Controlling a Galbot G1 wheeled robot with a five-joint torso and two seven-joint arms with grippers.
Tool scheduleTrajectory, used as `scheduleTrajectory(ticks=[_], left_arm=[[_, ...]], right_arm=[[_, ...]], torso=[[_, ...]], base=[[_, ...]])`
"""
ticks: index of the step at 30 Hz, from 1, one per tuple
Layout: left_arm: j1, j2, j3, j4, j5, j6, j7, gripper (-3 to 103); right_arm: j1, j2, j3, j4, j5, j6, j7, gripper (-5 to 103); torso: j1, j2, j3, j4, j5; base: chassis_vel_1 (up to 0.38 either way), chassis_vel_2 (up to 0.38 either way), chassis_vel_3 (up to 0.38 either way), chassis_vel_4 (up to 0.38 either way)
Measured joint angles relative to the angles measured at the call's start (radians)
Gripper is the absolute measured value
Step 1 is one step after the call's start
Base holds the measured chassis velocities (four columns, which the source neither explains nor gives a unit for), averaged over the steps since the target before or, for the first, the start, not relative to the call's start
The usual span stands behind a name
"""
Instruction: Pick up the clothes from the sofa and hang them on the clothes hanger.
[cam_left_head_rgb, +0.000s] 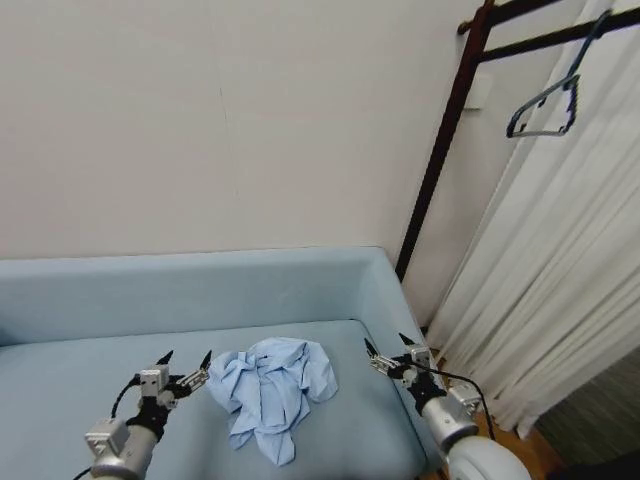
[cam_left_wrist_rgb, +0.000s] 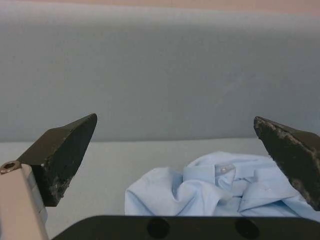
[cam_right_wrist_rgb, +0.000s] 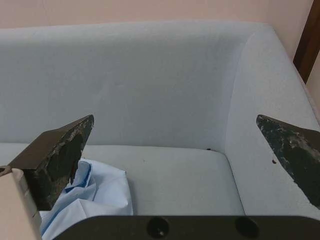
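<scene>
A crumpled light-blue shirt (cam_left_head_rgb: 268, 395) lies on the seat of the pale blue sofa (cam_left_head_rgb: 120, 290), between the left gripper (cam_left_head_rgb: 188, 360) and the right gripper (cam_left_head_rgb: 386, 347), both hovering low with fingers spread wide and empty. A clean pickup likely means closing on the collar (cam_left_wrist_rgb: 222, 170), not a loose fold. The blue hanger (cam_left_head_rgb: 545, 108) hangs high on the dark rack (cam_left_head_rgb: 440, 160) beyond the sofa's armrest, beside a white curtain (cam_left_head_rgb: 560, 300).

Plain light-blue shirt (cam_left_head_rgb: 270, 388), lower centre; pale grey-blue sofa (cam_left_head_rgb: 100, 300); dark brown clothes rack (cam_left_head_rgb: 440, 150), upper right; white curtain (cam_left_head_rgb: 560, 290).
</scene>
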Motion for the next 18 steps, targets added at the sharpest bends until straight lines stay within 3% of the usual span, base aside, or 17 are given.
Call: scheduleTrajectory(ticks=[2,6,10,12,13,18], left_arm=[[-0.031,0.028,0.022,0.002,-0.04,0.076,-0.052,100],[-0.076,0.061,0.04,0.021,-0.079,0.133,-0.082,100],[-0.16,0.148,0.066,0.071,-0.196,0.226,-0.172,100],[-0.171,0.162,0.067,0.08,-0.226,0.241,-0.197,100],[-0.19,0.182,0.073,0.095,-0.266,0.256,-0.228,100],[-0.304,0.242,0.141,0.172,-0.37,0.299,-0.294,100]], right_arm=[[0.006,-0.009,-0.002,-0.005,0.012,-0.002,0.007,100],[0.011,-0.02,-0.003,-0.011,0.024,-0.003,0.014,100],[0.018,-0.046,-0.006,-0.021,0.053,-0.01,0.027,100],[0.027,-0.055,-0.012,-0.027,0.064,-0.014,0.03,100],[0.038,-0.065,-0.018,-0.035,0.077,-0.019,0.034,100],[0.046,-0.093,-0.022,-0.046,0.097,-0.025,0.048,100]], torso=[[0.0,0.0,0.0,0.0001,-0.0001],[0.0,0.0,0.0,-0.0001,0.0],[0.0,0.0,0.0,-0.0004,-0.0001],[0.0,0.0,0.0,-0.0004,-0.0001],[0.0,0.0,0.0,0.0008,0.0001],[0.0,0.0,0.0,-0.0006,0.0001]], base=[[0.0,0.0,0.0,0.0],[0.0,0.0,0.0,0.0],[0.0,0.0,0.0,0.0],[0.0,0.0,0.0,0.0],[0.0,0.0,0.0,0.0],[0.0,0.0,0.0,0.0]])
